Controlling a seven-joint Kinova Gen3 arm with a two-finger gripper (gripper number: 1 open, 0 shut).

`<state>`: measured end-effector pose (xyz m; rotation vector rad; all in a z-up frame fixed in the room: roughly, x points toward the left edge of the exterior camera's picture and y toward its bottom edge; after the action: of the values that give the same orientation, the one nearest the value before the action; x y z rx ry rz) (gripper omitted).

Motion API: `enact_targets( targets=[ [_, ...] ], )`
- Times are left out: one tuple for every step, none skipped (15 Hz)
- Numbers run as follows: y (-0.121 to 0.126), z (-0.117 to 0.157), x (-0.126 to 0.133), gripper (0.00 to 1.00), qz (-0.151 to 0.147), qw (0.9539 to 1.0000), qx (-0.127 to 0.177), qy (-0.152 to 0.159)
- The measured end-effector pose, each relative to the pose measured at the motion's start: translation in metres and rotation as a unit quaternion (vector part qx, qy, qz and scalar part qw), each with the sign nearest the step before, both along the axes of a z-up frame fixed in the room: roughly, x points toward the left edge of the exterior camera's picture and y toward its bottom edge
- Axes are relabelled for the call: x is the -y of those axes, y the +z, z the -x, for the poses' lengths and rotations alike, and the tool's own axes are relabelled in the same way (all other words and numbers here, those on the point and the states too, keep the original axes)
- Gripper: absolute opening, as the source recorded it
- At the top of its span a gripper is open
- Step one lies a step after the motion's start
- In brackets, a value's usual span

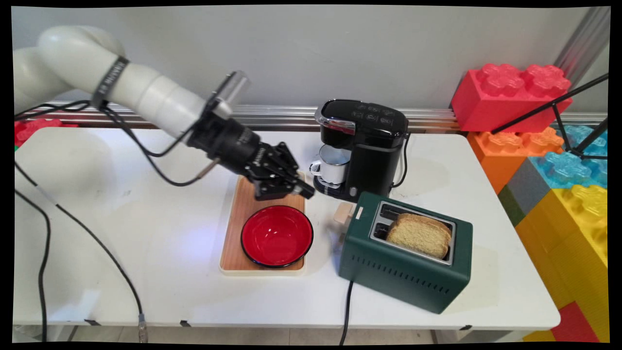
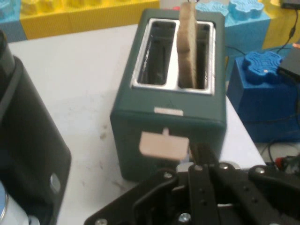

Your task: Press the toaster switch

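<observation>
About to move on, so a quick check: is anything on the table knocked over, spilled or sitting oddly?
Nothing stands out. The bowl sits upright on the tray, the mug stands under the coffee maker, and the toast stands in one slot of the toaster. No spill shows on the table.

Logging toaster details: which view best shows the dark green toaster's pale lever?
The hand view: the pale lever faces the camera on the dark green toaster. In the main view it shows small and side-on.
</observation>
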<state>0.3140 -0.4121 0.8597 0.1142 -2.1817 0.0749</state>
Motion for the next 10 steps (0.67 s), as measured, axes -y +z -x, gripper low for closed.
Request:
enact_targets(
  targets=[
    [-0.003,0.011,0.006,0.00,0.006,1.0000,-0.001,-0.002],
    [-0.006,0.022,0.012,0.00,0.011,0.9999,0.000,-0.004],
    [-0.009,0.027,0.015,0.00,0.013,0.9999,0.002,-0.006],
    [-0.012,0.033,0.019,0.00,0.015,0.9998,0.004,-0.008],
    [-0.014,0.037,0.022,0.00,0.017,0.9998,0.005,-0.009],
    [-0.017,0.042,0.025,0.00,0.019,0.9997,0.007,-0.011],
    [-0.018,0.044,0.026,0.00,0.020,0.9997,0.008,-0.011],
    [-0.021,0.047,0.028,0.00,0.020,0.9997,0.010,-0.013],
    [-0.022,0.049,0.030,0.00,0.021,0.9996,0.011,-0.013],
    [-0.025,0.051,0.031,0.00,0.021,0.9996,0.013,-0.015]
  ],
)
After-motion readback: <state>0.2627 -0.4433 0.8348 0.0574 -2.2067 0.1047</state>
